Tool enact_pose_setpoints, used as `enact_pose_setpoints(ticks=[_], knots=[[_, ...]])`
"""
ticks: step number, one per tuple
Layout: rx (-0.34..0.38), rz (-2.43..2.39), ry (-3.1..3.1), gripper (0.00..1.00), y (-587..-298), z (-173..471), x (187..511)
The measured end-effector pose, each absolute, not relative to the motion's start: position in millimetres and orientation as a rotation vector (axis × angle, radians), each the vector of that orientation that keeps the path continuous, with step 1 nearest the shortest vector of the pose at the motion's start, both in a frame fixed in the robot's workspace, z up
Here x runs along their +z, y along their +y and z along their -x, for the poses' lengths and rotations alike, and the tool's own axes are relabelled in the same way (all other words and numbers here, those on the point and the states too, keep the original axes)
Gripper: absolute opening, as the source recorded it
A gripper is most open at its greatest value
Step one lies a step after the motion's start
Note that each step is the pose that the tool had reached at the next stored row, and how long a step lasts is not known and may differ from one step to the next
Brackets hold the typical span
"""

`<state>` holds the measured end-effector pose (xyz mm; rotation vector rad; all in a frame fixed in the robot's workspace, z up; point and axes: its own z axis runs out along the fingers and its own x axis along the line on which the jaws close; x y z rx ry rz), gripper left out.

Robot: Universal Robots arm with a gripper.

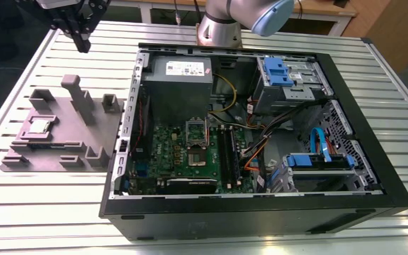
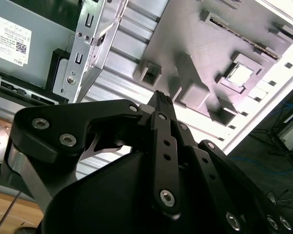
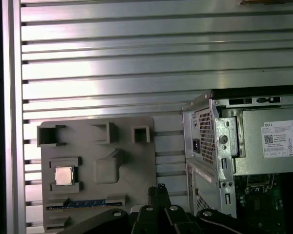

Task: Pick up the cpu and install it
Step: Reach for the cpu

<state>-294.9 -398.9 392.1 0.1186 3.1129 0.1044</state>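
The claw point(image 1: 83, 47) hangs in open air to the exterior view's left of the computer case point(image 1: 261, 212), its tips pressed together and touching nothing. Bare slatted bench point(image 1: 19, 212) surrounds the grey block point(image 1: 62, 143) on its outer sides. The cpu point(image 1: 40, 126) sits in a shallow recess that is open from above. Low walls frame it, and the tall posts point(image 1: 76, 95) rise between it and the case wall point(image 1: 128, 122). Inside the case the socket point(image 1: 197, 156) is uncovered from above. The silver frame point(image 1: 195, 130) sits just beside it on the power supply point(image 1: 179, 79) side. Memory slots point(image 1: 229, 151) and loose cables point(image 1: 261, 138) crowd the exterior view's right.
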Motion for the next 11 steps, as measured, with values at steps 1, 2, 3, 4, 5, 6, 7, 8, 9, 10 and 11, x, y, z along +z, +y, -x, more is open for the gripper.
enact_pose_setpoints(ticks=[1, 2, 3, 4, 5, 6, 7, 8, 9, 10, 11], knots=[[0.104, -0.119, 3.113, 0.1, -398.9, 295.2, 392.1], [0.104, -0.119, 3.113, 0.1, -398.9, 295.5, 392.1], [0.104, -0.119, 3.113, 0.1, -398.9, 295.8, 392.1], [0.104, -0.119, 3.113, 0.1, -398.9, 296.1, 392.1], [0.104, -0.119, 3.113, 0.1, -398.9, 296.4, 392.1], [0.104, -0.119, 3.113, 0.1, -398.9, 296.7, 392.0], [0.104, -0.119, 3.113, 0.1, -398.9, 297.0, 392.0], [0.104, -0.119, 3.113, 0.1, -398.9, 297.4, 392.0], [0.104, -0.119, 3.113, 0.1, -398.9, 297.7, 392.0], [0.104, -0.119, 3.113, 0.1, -399.0, 298.1, 392.0], [0.104, -0.119, 3.113, 0.1, -398.9, 298.4, 392.0]])
